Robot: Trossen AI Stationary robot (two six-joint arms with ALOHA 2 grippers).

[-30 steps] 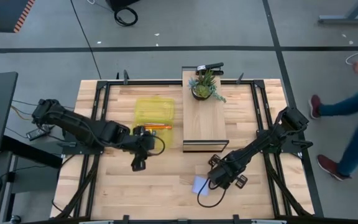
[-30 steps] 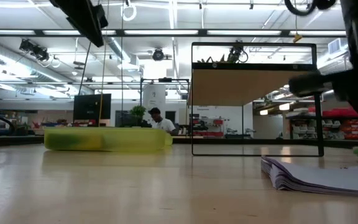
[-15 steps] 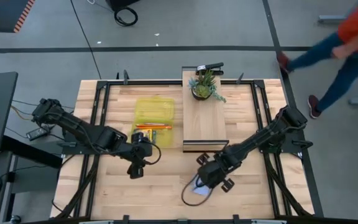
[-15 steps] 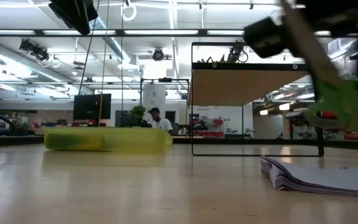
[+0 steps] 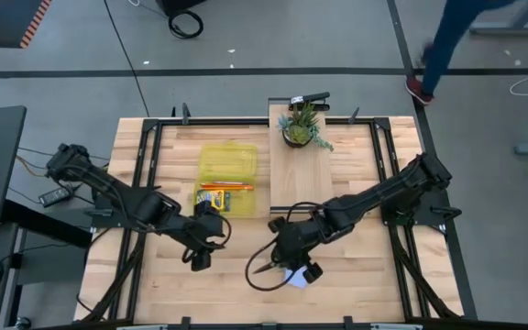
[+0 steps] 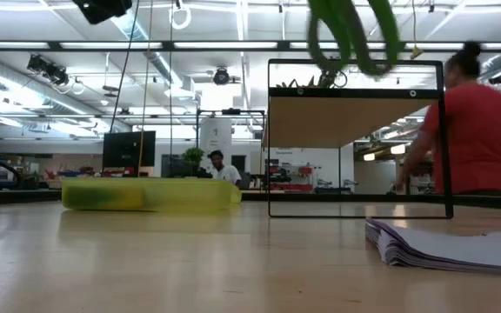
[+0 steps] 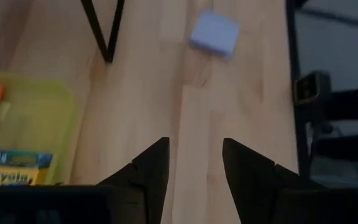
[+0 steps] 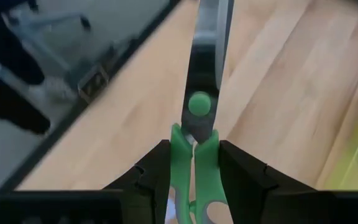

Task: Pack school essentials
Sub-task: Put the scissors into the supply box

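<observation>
My right gripper (image 5: 282,258) is shut on the green-handled scissors (image 8: 199,106) and carries them above the table's near middle; their green handles (image 6: 351,35) show at the top of the low view. Below it lies the light blue sticky-note pad (image 7: 214,32), flat on the wood. The translucent yellow case (image 5: 226,170) lies open at the far left, with orange pencils (image 5: 221,186) and the crayon box (image 7: 10,168) in it. My left gripper (image 7: 194,168) hovers open near the case's near edge, with only bare wood between its fingers. My right gripper pinches the scissors by their green handle shanks (image 8: 194,146), just behind the pivot screw, between its two fingers. The fingers slant down toward the table's left and lie along the scissors. The closed blades (image 8: 211,37) point on ahead of them, lifted clear of the table.
A wooden riser shelf (image 5: 302,179) with a potted plant (image 5: 301,126) stands at the far middle. Black frame rails (image 5: 149,165) run along the table's sides. A person in a red shirt (image 6: 472,130) walks beyond the far edge. Bare wood lies along the near edge.
My right gripper has risen from beside the sticky-note pad with the scissors and gone toward the table's left, tipping its wrist up; the scissors are now lifted clear. My left gripper has drifted toward the near edge, still open. A person has walked across behind the table.
</observation>
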